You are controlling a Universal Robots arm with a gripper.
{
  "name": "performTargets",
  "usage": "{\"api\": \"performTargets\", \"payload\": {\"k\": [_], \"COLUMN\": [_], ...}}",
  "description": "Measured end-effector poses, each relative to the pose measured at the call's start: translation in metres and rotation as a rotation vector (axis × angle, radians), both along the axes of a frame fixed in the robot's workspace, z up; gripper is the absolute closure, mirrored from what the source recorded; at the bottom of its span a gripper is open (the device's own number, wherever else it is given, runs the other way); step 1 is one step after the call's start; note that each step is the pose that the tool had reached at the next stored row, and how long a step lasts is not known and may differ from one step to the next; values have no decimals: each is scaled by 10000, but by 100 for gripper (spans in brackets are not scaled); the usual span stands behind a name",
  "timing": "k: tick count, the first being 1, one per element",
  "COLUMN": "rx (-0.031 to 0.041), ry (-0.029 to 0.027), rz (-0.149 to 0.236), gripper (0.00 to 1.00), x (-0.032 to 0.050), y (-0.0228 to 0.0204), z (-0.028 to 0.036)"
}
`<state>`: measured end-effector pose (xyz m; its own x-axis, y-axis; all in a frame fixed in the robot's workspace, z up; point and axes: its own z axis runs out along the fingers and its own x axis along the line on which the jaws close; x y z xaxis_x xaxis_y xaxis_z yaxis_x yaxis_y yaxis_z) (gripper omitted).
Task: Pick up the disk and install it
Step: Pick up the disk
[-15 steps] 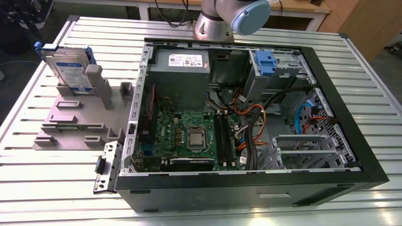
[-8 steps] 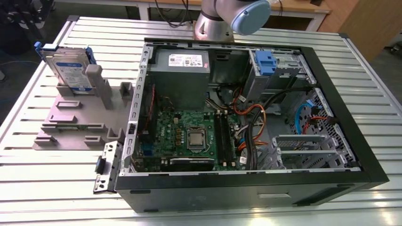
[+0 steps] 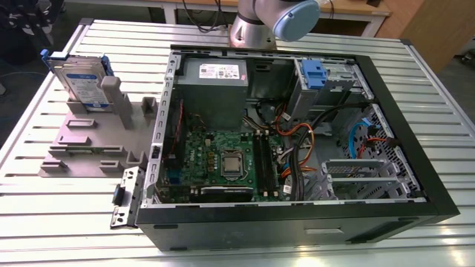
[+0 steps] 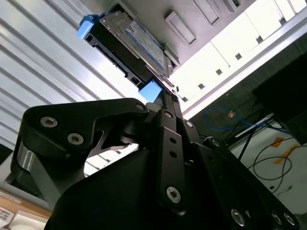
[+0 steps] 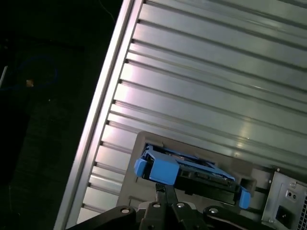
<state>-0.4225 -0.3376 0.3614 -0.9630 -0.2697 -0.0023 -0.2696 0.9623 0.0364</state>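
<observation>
Hardly any of the job is done yet, from where I stand: the disk [image 3: 78, 80] sits on edge in the grey slotted holder [image 3: 82, 147] on the aluminium slat table [image 3: 52, 222]. That puts it on the exterior view's left of the open computer case [image 3: 297, 225], near its side wall, not lifted and with nothing gripping it. Its white-and-blue label faces outward and a blue rail shows at each end. In the first wrist view the gripper [image 5: 163, 189] looks down along the disk's top edge. Its 2 fingers are drawn together into a narrow tip with nothing between them, so I take it to be closed and empty-handed. The tip lines up with the nearer blue rail end, but I judge it to hang above the disk, apart from it and not touching. The second wrist view agrees, with the dark fingers running up toward a blue corner of the disk. Inside the case, the drive cage [image 3: 313, 75] with its blue latch sits at the far corner, beside the power supply [image 3: 213, 72]. I would guess that is where the disk belongs, though I can't be sure from here. So both halves are left: the picking up and the installing
</observation>
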Motion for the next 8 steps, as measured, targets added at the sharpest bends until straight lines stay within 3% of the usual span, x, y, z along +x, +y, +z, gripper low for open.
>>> {"api": "performTargets", "payload": {"k": [8], "rx": [0], "ry": [0], "rz": [1059], "gripper": [89], "x": [0], "y": [0], "z": [0]}}
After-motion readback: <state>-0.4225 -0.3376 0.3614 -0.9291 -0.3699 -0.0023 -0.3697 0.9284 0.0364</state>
